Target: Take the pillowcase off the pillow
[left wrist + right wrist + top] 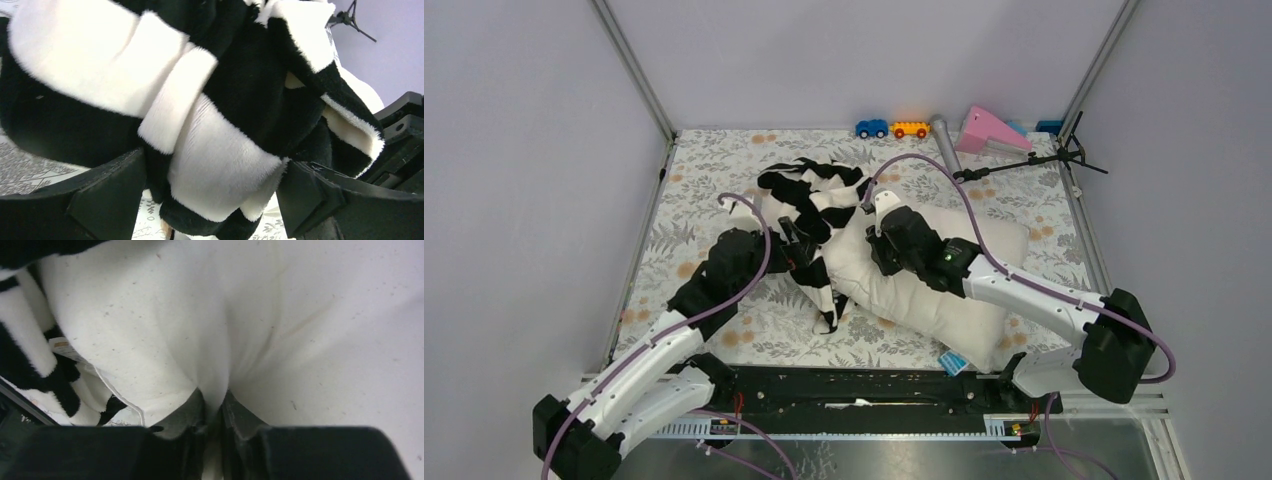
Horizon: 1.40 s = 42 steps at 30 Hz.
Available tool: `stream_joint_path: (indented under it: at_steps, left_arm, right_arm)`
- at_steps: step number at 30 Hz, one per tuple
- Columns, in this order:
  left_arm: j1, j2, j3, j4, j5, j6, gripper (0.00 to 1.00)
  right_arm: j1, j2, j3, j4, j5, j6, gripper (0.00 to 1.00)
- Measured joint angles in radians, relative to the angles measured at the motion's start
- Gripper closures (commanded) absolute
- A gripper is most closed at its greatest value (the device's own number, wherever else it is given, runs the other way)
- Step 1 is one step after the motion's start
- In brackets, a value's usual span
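Note:
The black-and-white striped pillowcase (816,200) lies crumpled at the pillow's left end, with a strip trailing toward the near edge. The cream pillow (954,300) lies slanted at centre right, mostly bare. My left gripper (796,252) is open, and a thick bunch of the pillowcase (220,150) sits between its wide-apart fingers (107,195). My right gripper (879,240) is at the pillow's upper left end, shut on a pinched fold of the pillow (220,340). The pillowcase (30,350) shows at the left edge of the right wrist view.
The table has a floral cloth (724,170). Along the back edge are a blue toy car (871,128), an orange toy car (911,129), a grey cylinder (945,140), a pink wedge (989,130) and a black tripod stand (1034,160). A small blue item (952,362) lies at the pillow's near corner.

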Motion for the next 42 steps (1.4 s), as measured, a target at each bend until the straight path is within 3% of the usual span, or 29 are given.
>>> stream_joint_path:
  at_steps: [2,6,8,9,13,14,16,22,29,37,42]
  left_arm:
    - [0.000,0.050,0.036,-0.001,0.029,0.012,0.02]
    - [-0.013,0.167,0.105,-0.018,0.067,0.042,0.02]
    - [-0.023,0.225,0.138,-0.029,0.065,0.055,0.06]
    - [-0.027,0.256,0.158,-0.038,0.058,0.063,0.13]
    - [-0.032,0.326,0.193,-0.047,-0.005,0.051,0.76]
    - [-0.028,0.326,0.185,-0.039,-0.021,0.037,0.85]
    - [-0.003,0.304,0.141,0.010,-0.050,0.006,0.92]
    - [0.068,0.132,-0.003,0.044,-0.139,-0.110,1.00]
    - [0.068,-0.092,-0.098,0.046,-0.174,-0.247,1.00]
    - [0.068,-0.195,-0.132,0.001,-0.205,-0.321,1.00]
    - [0.076,-0.215,-0.134,-0.043,-0.314,-0.324,1.00]
  right_arm:
    - [0.000,-0.008,-0.015,0.022,-0.014,0.011,1.00]
    - [0.000,-0.052,-0.063,0.066,-0.022,0.029,1.00]
    - [0.000,-0.074,-0.079,0.081,-0.030,0.031,1.00]
    - [0.000,-0.085,-0.086,0.084,-0.035,0.032,1.00]
    - [-0.003,-0.134,-0.116,0.097,-0.042,0.037,1.00]
    - [-0.003,-0.145,-0.122,0.098,-0.040,0.040,1.00]
    - [-0.003,-0.166,-0.135,0.098,-0.017,0.050,1.00]
    - [-0.018,-0.284,-0.192,0.073,0.123,0.121,1.00]
    - [-0.234,-0.570,-0.309,0.057,0.084,0.240,1.00]
    - [-0.248,-0.703,-0.349,0.001,0.111,0.342,1.00]
    - [-0.263,-0.898,-0.424,-0.016,0.251,0.394,1.00]
